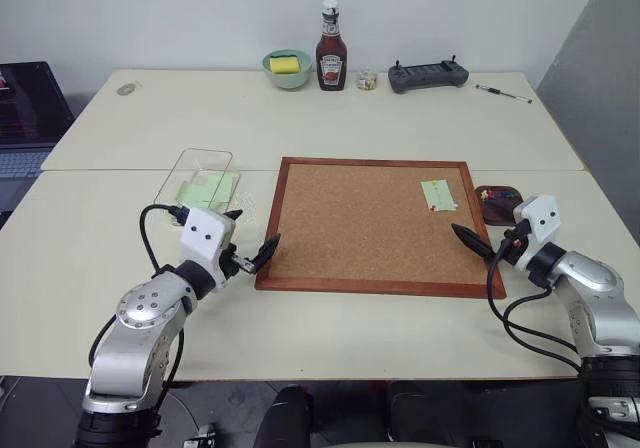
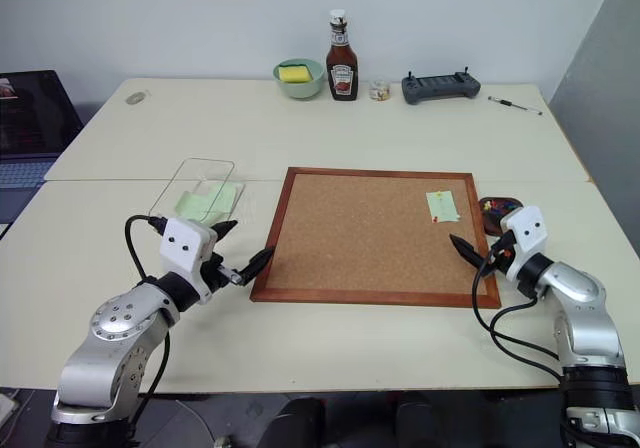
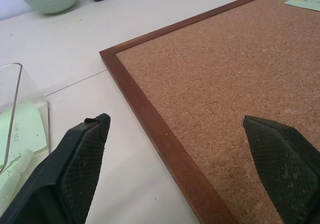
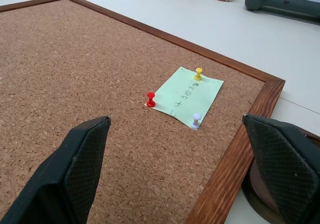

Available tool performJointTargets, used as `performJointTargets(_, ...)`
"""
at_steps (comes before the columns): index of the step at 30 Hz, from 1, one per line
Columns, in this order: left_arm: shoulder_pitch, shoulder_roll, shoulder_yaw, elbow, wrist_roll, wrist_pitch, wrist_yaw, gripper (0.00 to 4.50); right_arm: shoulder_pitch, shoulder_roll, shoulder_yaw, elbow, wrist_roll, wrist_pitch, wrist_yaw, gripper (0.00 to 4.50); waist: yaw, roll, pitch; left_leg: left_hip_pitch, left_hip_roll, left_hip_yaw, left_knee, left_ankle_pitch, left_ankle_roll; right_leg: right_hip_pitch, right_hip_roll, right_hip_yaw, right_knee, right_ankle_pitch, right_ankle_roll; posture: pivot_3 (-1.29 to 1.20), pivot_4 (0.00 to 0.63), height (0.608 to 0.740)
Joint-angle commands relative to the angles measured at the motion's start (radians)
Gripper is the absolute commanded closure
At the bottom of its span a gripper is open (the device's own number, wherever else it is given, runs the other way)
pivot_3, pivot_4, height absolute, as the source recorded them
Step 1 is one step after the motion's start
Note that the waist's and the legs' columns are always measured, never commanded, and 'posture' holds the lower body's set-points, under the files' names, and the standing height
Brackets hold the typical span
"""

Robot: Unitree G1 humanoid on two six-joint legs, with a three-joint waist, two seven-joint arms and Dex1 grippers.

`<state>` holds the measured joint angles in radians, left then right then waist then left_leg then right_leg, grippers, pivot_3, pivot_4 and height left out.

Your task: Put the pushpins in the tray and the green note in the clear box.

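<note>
I count three pushpins in the green note (image 4: 186,95): one red pushpin (image 4: 150,99), one yellow pushpin (image 4: 198,73) and one pale lilac pushpin (image 4: 196,120). There is one corkboard (image 1: 365,223), one clear box (image 1: 196,180) with pale green sheets (image 1: 208,188) inside whose number I cannot tell, and one dark brown tray (image 1: 498,204). Farther back I see one ketchup bottle (image 1: 331,48), one green bowl (image 1: 287,69), one small jar (image 1: 367,81), one black controller (image 1: 428,75) and one pen (image 1: 503,93).

The desk (image 1: 120,228) is viewed from above by both head cameras, facing forward and down. The corkboard (image 3: 235,99) is seen close and low from each wrist camera, from opposite ends.
</note>
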<state>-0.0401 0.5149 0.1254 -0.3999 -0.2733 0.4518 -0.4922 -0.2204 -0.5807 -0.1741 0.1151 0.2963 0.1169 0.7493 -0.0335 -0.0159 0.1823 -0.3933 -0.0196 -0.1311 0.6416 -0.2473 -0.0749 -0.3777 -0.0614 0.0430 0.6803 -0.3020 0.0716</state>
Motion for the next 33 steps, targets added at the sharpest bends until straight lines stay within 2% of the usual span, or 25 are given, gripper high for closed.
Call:
performJointTargets(1, -0.009, 0.005, 0.005, -0.047, 0.003, -0.013, 0.004, 0.00, -0.026, -0.015, -0.017, -0.015, 0.004, -0.025, 0.008, 0.02, 0.000, 0.000, 0.000, 0.000, 0.000, 0.000, 0.000, 0.000, 0.000, 0.000, 0.000, 0.000, 0.000, 0.000, 0.000, 0.00, 0.150, 0.740)
performJointTargets(8, -0.024, 0.011, 0.004, -0.046, 0.003, 0.010, 0.008, 0.00, -0.035, -0.013, -0.010, -0.019, 0.000, -0.019, 0.011, 0.02, 0.000, 0.000, 0.000, 0.000, 0.000, 0.000, 0.000, 0.000, 0.000, 0.000, 0.000, 0.000, 0.000, 0.000, 0.000, 0.00, 0.150, 0.740)
performJointTargets(16, -0.050, 0.042, -0.016, -0.031, -0.020, -0.039, -0.081, 0.00, -0.032, -0.009, 0.008, -0.061, -0.001, 0.016, 0.006, 0.02, 0.000, 0.000, 0.000, 0.000, 0.000, 0.000, 0.000, 0.000, 0.000, 0.000, 0.000, 0.000, 0.000, 0.000, 0.000, 0.00, 0.150, 0.740)
performJointTargets(17, -0.055, 0.046, -0.017, -0.028, -0.015, -0.047, -0.089, 0.38, -0.031, -0.011, 0.010, -0.065, -0.002, 0.018, 0.004, 0.00, 0.000, 0.000, 0.000, 0.000, 0.000, 0.000, 0.000, 0.000, 0.000, 0.000, 0.000, 0.000, 0.000, 0.000, 0.000, 0.00, 0.150, 0.740)
performJointTargets(23, -0.118, 0.051, -0.071, -0.015, -0.028, -0.041, -0.152, 1.39, -0.028, -0.015, 0.017, -0.093, -0.011, 0.033, -0.004, 0.00, 0.000, 0.000, 0.000, 0.000, 0.000, 0.000, 0.000, 0.000, 0.000, 0.000, 0.000, 0.000, 0.000, 0.000, 0.000, 0.00, 0.150, 0.740)
performJointTargets(24, -0.129, 0.049, -0.079, -0.008, -0.030, -0.038, -0.161, 1.69, -0.029, -0.014, 0.018, -0.096, -0.013, 0.036, -0.007, 0.00, 0.000, 0.000, 0.000, 0.000, 0.000, 0.000, 0.000, 0.000, 0.000, 0.000, 0.000, 0.000, 0.000, 0.000, 0.000, 0.00, 0.150, 0.740)
performJointTargets(28, -0.177, 0.019, -0.113, 0.032, -0.087, 0.009, -0.207, 2.37, -0.026, -0.007, 0.025, -0.125, -0.020, 0.046, -0.029, 0.00, 0.000, 0.000, 0.000, 0.000, 0.000, 0.000, 0.000, 0.000, 0.000, 0.000, 0.000, 0.000, 0.000, 0.000, 0.000, 0.00, 0.150, 0.740)
performJointTargets(33, -0.215, -0.001, -0.193, 0.080, -0.075, 0.009, -0.255, 3.41, -0.011, -0.006, 0.021, -0.154, -0.012, 0.060, -0.040, 0.00, 0.000, 0.000, 0.000, 0.000, 0.000, 0.000, 0.000, 0.000, 0.000, 0.000, 0.000, 0.000, 0.000, 0.000, 0.000, 0.00, 0.150, 0.740)
